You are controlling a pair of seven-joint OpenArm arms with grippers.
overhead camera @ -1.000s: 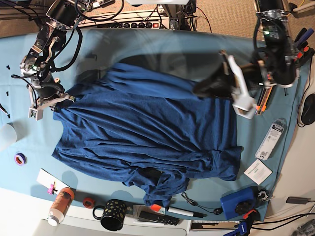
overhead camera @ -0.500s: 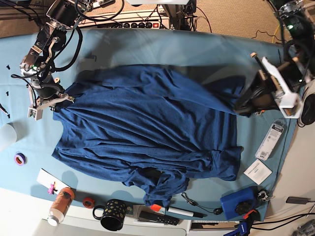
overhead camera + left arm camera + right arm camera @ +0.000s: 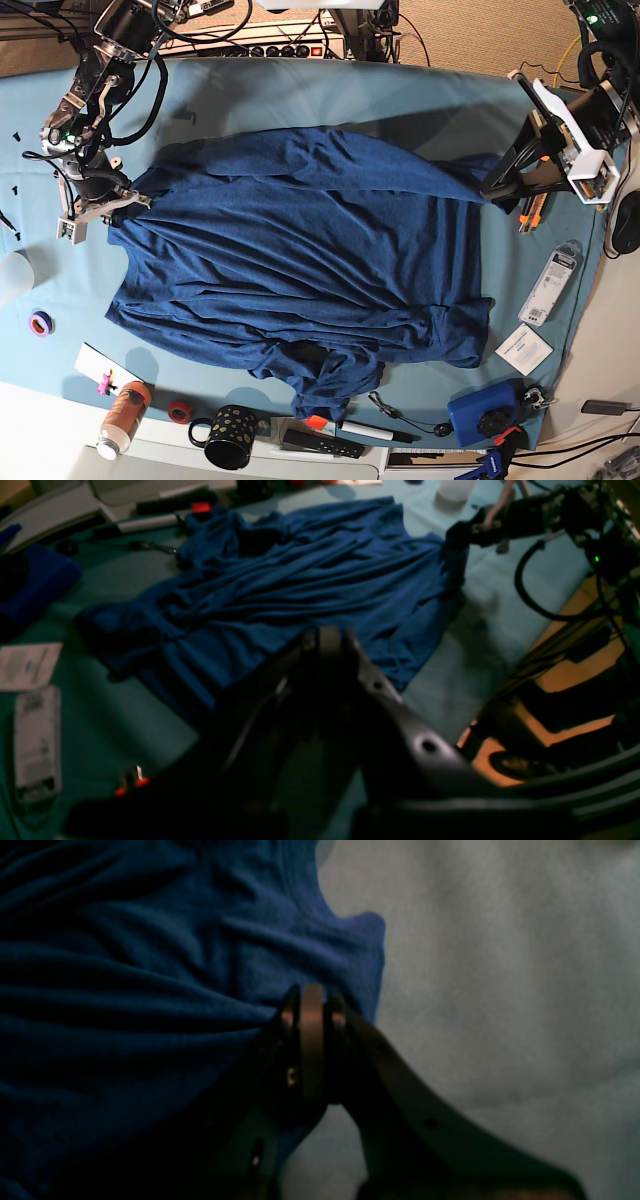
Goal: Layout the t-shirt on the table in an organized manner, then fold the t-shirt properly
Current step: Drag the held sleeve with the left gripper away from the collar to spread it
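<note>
The dark navy t-shirt (image 3: pixel 300 260) lies spread and wrinkled across the teal table (image 3: pixel 300 95), with one bunched sleeve at the front edge. At the right side, my left gripper (image 3: pixel 492 190) is shut on a shirt corner that is stretched out to a point. In the left wrist view its shut fingertips (image 3: pixel 327 632) overlap the t-shirt (image 3: pixel 300 580). At the left side, my right gripper (image 3: pixel 125 200) is shut on the shirt's edge. The right wrist view shows its jaws (image 3: pixel 312 992) pinching a fold of the t-shirt (image 3: pixel 125 990) beside bare table (image 3: pixel 500 990).
Along the front edge stand a black mug (image 3: pixel 228 437), an orange bottle (image 3: pixel 122 418), tape rolls (image 3: pixel 41 323), a remote (image 3: pixel 320 440) and a blue box (image 3: pixel 482 413). A white package (image 3: pixel 553 283) and paper card (image 3: pixel 524 349) lie at the right. Cables and a power strip (image 3: pixel 290 45) line the back.
My left gripper has moved right and toward the back, drawing the shirt's corner out so the folded-over part now lies flatter. The right arm has stayed put.
</note>
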